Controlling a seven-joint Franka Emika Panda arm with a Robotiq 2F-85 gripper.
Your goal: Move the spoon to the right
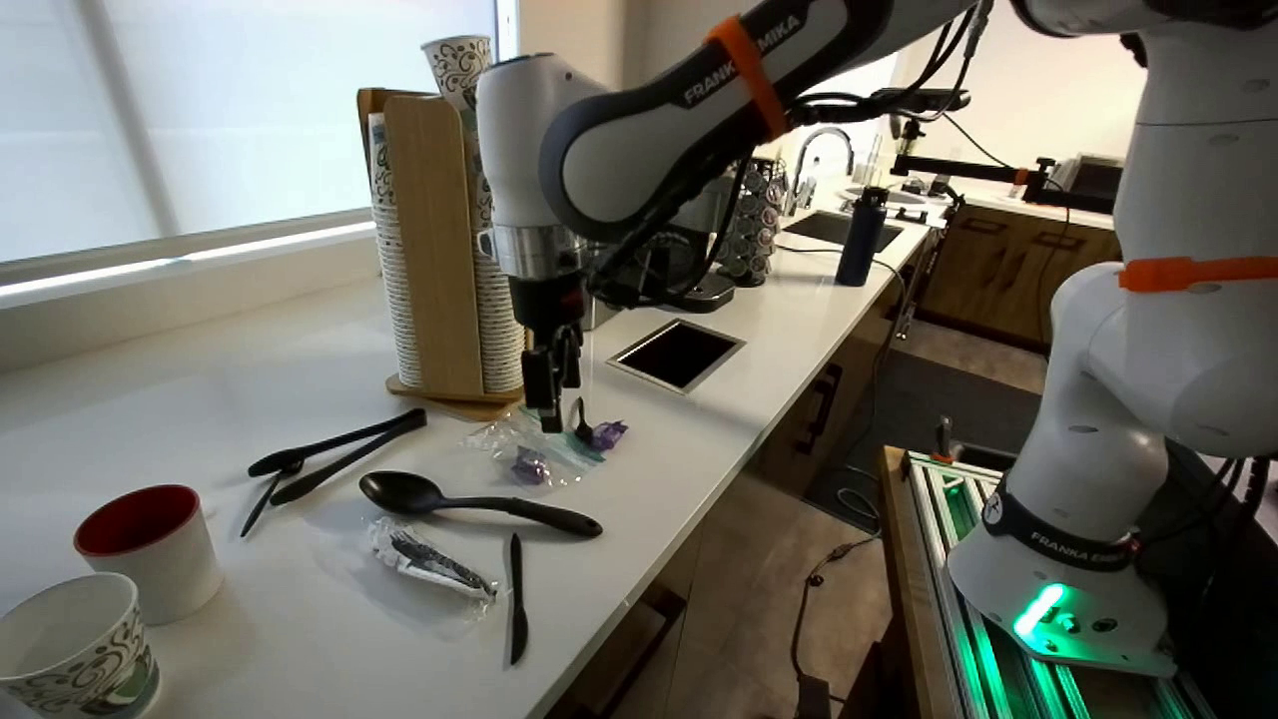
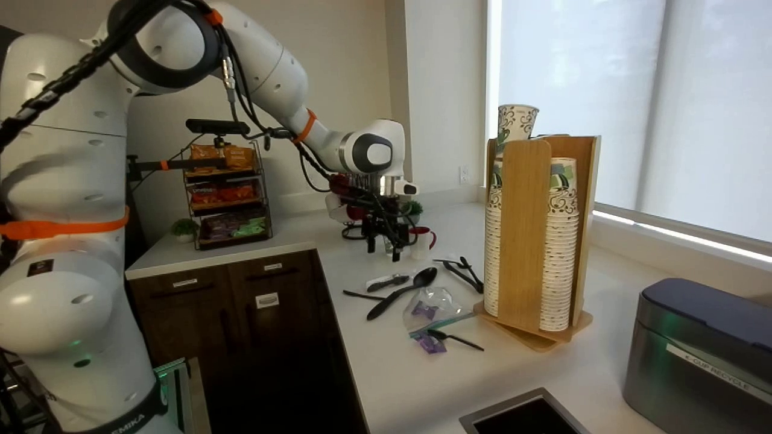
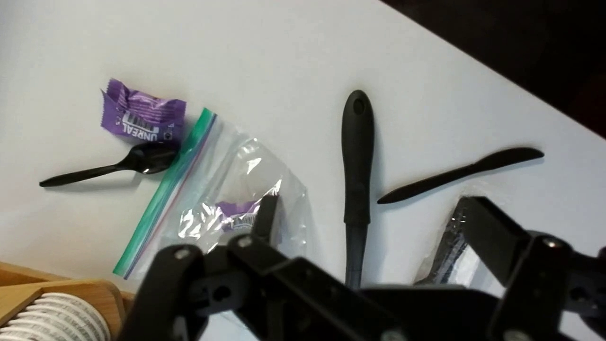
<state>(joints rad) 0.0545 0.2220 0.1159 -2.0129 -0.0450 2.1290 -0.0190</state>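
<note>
The arm (image 1: 619,165) is smooth white shell with dark rings at the joints and orange bands round it. Below its wrist runs the counter (image 1: 230,369), white, flat and faintly glossy, straight along the edge. On it stands the cup rack (image 2: 523,229), tan wooden panels holding tall stacks of paper cups (image 2: 561,265) with dark scroll prints. The bin (image 2: 687,386) is a round-cornered box, grey under a dark bluish lid. The black spoon (image 3: 357,184) has a broad oval bowl and a long slim handle with a hole near its end. The bag (image 3: 246,175) is clear, creased plastic with a green strip along its mouth; the packet (image 1: 429,564) is crinkled film over something dark and pale. The knife (image 3: 464,172) is slim and black, the small spoon (image 3: 125,164) black and shiny, the purple wrapper (image 3: 142,113) crimped.

The gripper (image 2: 383,251) hangs above the counter, its fingers wide apart. The spoon lies on the counter, lower than the gripper and apart from it, between the bag and the packet; in the wrist view its handle runs between the fingertips and disappears behind the gripper.

The arm reads "FRANKA EMIKA", the bin's label "K-CUP RECYCLE", and the wrapper, upside down in the wrist view, "UNREAL".
</note>
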